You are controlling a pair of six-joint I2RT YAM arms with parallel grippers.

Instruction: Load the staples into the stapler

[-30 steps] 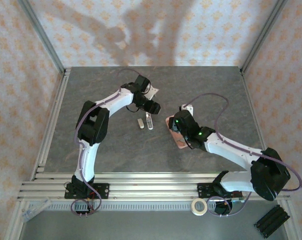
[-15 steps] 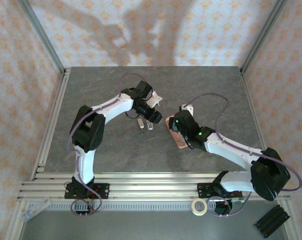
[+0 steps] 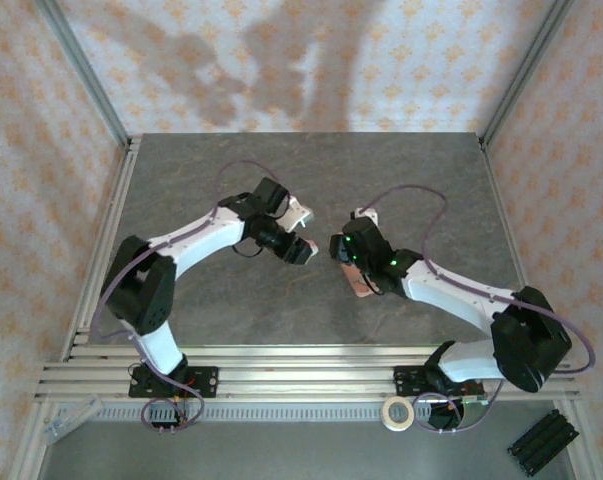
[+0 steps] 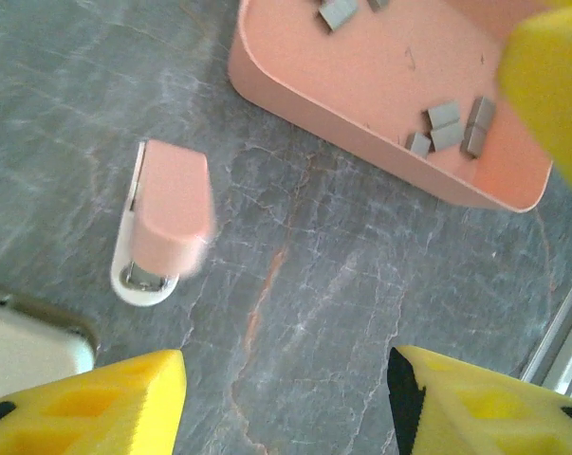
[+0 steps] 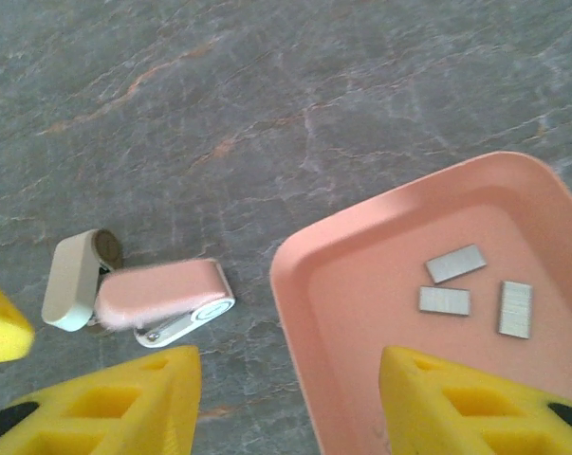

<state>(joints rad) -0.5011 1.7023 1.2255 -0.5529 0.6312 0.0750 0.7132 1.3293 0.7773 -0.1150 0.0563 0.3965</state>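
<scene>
Stapler [image 4: 167, 213] lies near tray [image 4: 361, 128] rim, left fingers [image 4: 96, 398] and right fingers [image 5: 105, 398] half-open, seemingly empty.

Two white arms with black joints

Back from each pincer, the left arm [image 3: 196, 235] and right arm [image 3: 451, 295] alternate white shells with black joint housings, and a thin purple cable [image 3: 413, 189] trails behind. Two green lights [image 3: 353, 240] glow just behind the right pincer [image 5: 290, 360]. The left pincer [image 4: 286, 365] has yellow block fingers [image 4: 86, 398] with moulded hollows.
</scene>
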